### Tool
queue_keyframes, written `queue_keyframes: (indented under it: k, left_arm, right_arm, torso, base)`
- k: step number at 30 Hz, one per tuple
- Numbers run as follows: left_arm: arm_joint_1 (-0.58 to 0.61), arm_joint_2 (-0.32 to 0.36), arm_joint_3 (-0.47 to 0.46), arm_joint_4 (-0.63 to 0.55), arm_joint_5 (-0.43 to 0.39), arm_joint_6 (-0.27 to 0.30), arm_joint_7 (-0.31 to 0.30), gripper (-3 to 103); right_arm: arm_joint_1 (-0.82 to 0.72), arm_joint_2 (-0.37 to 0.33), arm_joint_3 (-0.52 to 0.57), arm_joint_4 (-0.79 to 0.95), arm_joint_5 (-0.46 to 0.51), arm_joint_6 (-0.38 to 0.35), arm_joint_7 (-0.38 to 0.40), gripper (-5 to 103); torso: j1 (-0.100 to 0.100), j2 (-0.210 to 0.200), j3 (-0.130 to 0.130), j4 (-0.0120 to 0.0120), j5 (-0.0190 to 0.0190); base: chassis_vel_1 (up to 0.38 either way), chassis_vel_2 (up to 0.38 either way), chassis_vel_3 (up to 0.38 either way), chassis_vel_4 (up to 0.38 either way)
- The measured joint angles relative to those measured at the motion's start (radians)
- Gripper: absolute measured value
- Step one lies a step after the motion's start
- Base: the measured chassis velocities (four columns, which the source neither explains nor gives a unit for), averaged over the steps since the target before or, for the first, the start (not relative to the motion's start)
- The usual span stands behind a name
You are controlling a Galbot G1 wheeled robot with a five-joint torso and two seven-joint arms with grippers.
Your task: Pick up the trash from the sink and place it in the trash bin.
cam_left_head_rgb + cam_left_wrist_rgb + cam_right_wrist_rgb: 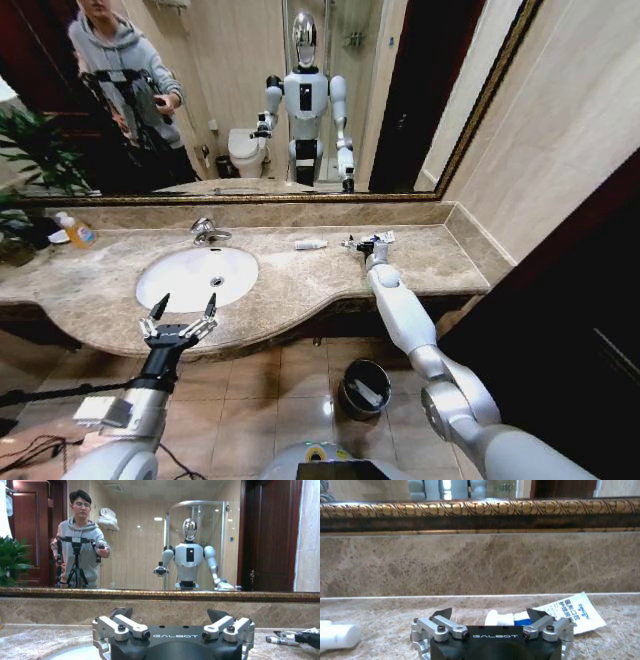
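I have the right pincer [490,620] spread wide and empty, straddling the tube [502,618] on the surface right of the sink [197,275]. I should drop lower, then pinch centrally. Left pincer [186,305] idles spread at the sink's front.

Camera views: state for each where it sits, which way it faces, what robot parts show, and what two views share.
Head view: high on the robot, looking forward and down at the countertop, sink and trash bin; both arms show, left end effector open near the sink's front rim.
Left wrist view: behind the left end effector, facing the mirror.
Right wrist view: behind the open right end effector, low over the countertop, facing the backsplash and a white packet.
Shared: head and right wrist views both show the white tube.
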Motion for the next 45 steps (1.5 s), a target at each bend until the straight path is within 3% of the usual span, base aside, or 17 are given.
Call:
queue_keyframes:
  k: [3, 4, 6, 13, 14, 19, 34, 39, 45]
  left_arm:
    - [0.000, 0.000, 0.000, 0.000, 0.000, 0.000, 0.000, 100]
    - [0.000, 0.000, 0.000, 0.000, 0.000, 0.000, 0.000, 100]
    - [0.000, 0.000, 0.000, 0.000, 0.000, 0.000, 0.000, 100]
    - [0.000, 0.000, 0.000, 0.000, 0.000, 0.000, 0.000, 100]
    - [0.000, 0.000, 0.000, 0.000, 0.000, 0.000, 0.000, 100]
    - [0.000, 0.000, 0.000, 0.000, 0.000, 0.000, 0.000, 100]
    - [0.000, 0.000, 0.000, 0.000, 0.000, 0.000, 0.000, 100]
    - [0.000, 0.000, 0.000, 0.000, 0.000, 0.000, 0.000, 100]
    - [0.000, 0.000, 0.000, 0.000, 0.000, 0.000, 0.000, 100]
  right_arm:
    - [0.002, 0.000, 0.001, -0.008, 0.002, 0.001, 0.000, 96]
    - [0.003, 0.001, 0.002, -0.011, 0.004, 0.003, -0.001, 86]
    - [0.003, 0.000, 0.002, -0.012, 0.006, 0.003, -0.002, 86]
    - [-0.003, -0.003, 0.004, -0.014, 0.012, 0.003, -0.003, 54]
    - [-0.003, -0.003, 0.004, -0.014, 0.012, 0.003, -0.003, 54]
    - [-0.018, -0.008, 0.005, 0.005, 0.012, 0.001, -0.002, 33]
    - [-0.092, -0.049, 0.006, 0.162, 0.011, -0.025, 0.013, 32]
    - [-0.161, -0.087, 0.004, 0.286, -0.007, -0.014, 0.026, 32]
    - [-0.350, -0.194, 0.012, 0.568, 0.026, -0.041, 0.038, 32]
  torso:
    - [0.000, 0.000, 0.000, 0.0000, 0.0000]
    - [0.000, 0.000, 0.000, 0.0000, 0.0000]
    - [0.000, 0.000, 0.000, 0.0000, 0.0000]
    - [0.000, 0.000, 0.000, 0.0000, 0.0000]
    - [0.000, 0.000, 0.000, 0.0000, 0.0000]
    - [0.000, 0.000, 0.000, 0.0000, 0.0001]
    - [0.000, 0.000, 0.000, 0.0000, 0.0002]
    - [0.000, 0.000, 0.000, 0.0001, 0.0003]
    - [0.000, 0.000, 0.000, 0.0000, 0.0004]
  base:
    - [0.000, 0.000, 0.000, 0.000]
    - [0.000, 0.000, 0.000, 0.000]
    - [0.000, 0.000, 0.000, 0.000]
    - [0.000, 0.000, 0.000, 0.000]
    - [0.000, 0.000, 0.000, 0.000]
    - [0.000, 0.000, 0.000, 0.000]
    - [0.000, 0.000, 0.000, 0.000]
    - [0.000, 0.000, 0.000, 0.000]
    - [0.000, 0.000, 0.000, 0.000]
